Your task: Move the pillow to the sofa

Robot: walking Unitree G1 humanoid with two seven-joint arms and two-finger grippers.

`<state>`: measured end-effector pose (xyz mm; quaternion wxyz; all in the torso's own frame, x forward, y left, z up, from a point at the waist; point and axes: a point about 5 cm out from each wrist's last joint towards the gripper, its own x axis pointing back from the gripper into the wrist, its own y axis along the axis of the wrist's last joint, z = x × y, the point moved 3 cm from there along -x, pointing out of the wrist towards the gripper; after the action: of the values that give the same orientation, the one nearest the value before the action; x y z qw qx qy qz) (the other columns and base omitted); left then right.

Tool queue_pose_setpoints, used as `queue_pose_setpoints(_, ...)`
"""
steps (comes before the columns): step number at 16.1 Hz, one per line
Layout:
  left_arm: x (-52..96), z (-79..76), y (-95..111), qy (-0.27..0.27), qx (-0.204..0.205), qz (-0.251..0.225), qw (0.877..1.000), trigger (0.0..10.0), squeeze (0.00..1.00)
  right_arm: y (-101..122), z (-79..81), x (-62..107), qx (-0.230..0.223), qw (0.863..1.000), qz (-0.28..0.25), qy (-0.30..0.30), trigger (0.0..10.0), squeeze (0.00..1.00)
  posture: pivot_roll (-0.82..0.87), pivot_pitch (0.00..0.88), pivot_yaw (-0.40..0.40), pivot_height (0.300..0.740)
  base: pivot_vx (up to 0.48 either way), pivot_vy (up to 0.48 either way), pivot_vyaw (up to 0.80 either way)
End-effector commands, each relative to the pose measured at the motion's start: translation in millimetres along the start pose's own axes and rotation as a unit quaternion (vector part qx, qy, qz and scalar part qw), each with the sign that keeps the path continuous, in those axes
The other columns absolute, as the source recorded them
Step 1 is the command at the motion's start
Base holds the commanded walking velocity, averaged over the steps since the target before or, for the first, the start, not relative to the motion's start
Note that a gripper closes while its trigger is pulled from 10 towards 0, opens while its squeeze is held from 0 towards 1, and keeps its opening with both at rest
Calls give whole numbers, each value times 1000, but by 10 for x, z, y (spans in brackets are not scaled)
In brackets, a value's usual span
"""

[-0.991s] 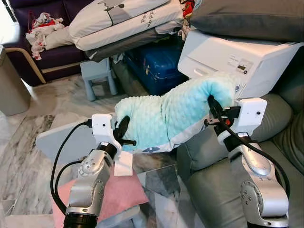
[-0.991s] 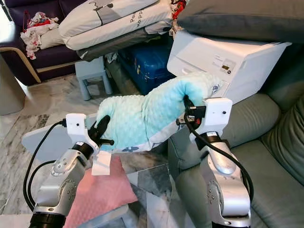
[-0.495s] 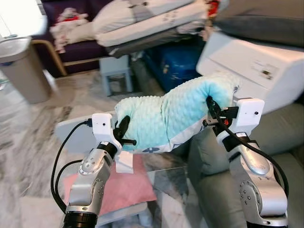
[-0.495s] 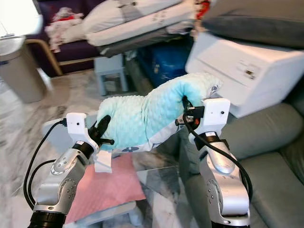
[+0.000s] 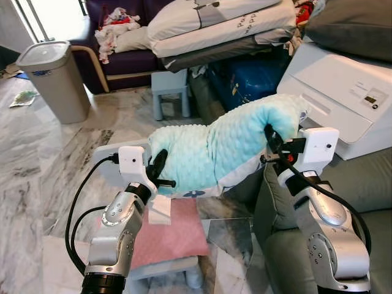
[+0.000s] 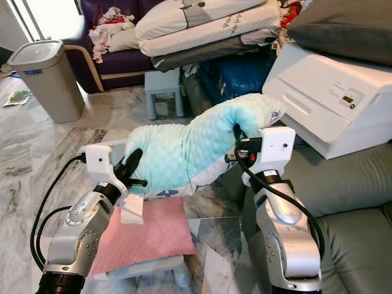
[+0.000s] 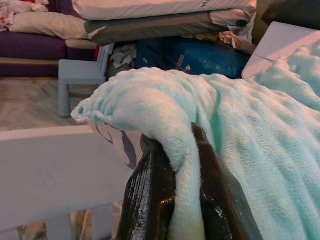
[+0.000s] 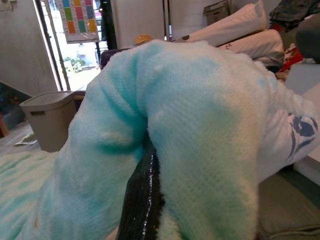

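Holding the mint pillow point(image 5: 214, 147) up between both arms: left gripper point(image 5: 158, 173) is clamped on its lower left end, fingers point(image 7: 150, 195) pinching a fold of the fleece, and right gripper point(image 5: 271, 139) is clamped on the raised right end. Pillow hangs in the air above the pink cushion point(image 5: 168, 236) on the low white bench point(image 5: 113, 150), just left of the grey sofa point(image 5: 367, 184). White printer point(image 5: 343, 98) sits on the sofa beyond the pillow; grey bin point(image 5: 52, 79) stands on the marble floor point(image 5: 37, 171) far left.
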<state>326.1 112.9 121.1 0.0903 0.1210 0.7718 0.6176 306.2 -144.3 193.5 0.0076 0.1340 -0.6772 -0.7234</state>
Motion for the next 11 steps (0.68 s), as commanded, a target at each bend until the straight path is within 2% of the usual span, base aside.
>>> queue_pose_setpoints(1, -10, -15, 27, -6, 2, -4, 1000, 10000, 0, 56, 38, -23, -3, 1000, -12, 10, 10000, 0, -196, 18, 60, 740, 0, 0, 0)
queue_pose_setpoints(11, -5, -24, 13, -7, 2, 0, 1000, 10000, 0, 47, 30, -7, -4, 1000, -10, 6, 10000, 0, -199, 25, 63, 740, 0, 0, 0)
